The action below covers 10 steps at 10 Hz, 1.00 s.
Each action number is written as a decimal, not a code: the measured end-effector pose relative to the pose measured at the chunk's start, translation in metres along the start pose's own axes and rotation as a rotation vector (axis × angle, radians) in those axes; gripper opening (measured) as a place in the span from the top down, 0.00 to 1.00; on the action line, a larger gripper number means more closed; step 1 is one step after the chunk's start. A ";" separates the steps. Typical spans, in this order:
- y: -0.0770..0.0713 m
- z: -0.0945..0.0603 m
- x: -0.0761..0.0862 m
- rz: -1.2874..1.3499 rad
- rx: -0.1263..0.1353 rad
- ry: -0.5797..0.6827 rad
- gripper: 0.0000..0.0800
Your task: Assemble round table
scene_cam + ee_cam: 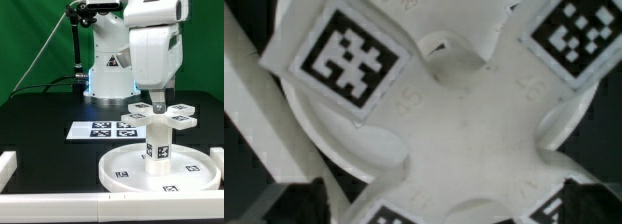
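The large rimmed round disc (160,172) lies on the table at the exterior view's lower right. The short thick leg (157,143) stands upright on its middle. The cross-shaped foot piece (158,116) sits on top of the leg, its tagged arms spread out. My gripper (155,104) is straight above the foot piece, fingers down at its hub. In the wrist view the foot piece (464,120) fills the picture. The dark fingertips (288,203) show far apart at its two sides, with a dark gap between one of them and the hub. The gripper looks open.
The marker board (108,129) lies flat on the table to the exterior view's left of the disc. White border rails run along the front edge (60,209) and the left (7,165). The robot base (108,75) stands behind.
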<state>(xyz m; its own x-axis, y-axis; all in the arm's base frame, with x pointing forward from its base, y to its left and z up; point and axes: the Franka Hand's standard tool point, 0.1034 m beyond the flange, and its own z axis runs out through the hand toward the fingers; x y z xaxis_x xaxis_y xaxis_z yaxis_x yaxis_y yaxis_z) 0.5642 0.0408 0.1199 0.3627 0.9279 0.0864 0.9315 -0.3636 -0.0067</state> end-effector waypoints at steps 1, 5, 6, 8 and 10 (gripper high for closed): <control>0.000 0.001 -0.002 0.004 0.002 -0.001 0.19; -0.004 0.011 -0.004 -0.030 0.019 -0.007 0.19; -0.005 0.013 -0.005 -0.030 0.023 -0.008 0.19; -0.004 0.015 -0.006 -0.024 0.026 -0.009 0.19; -0.005 0.016 -0.006 -0.010 0.027 -0.010 0.19</control>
<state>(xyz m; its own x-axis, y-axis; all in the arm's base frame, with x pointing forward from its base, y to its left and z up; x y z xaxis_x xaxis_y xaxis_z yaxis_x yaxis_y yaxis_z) 0.5576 0.0390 0.1032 0.3532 0.9324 0.0771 0.9356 -0.3516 -0.0329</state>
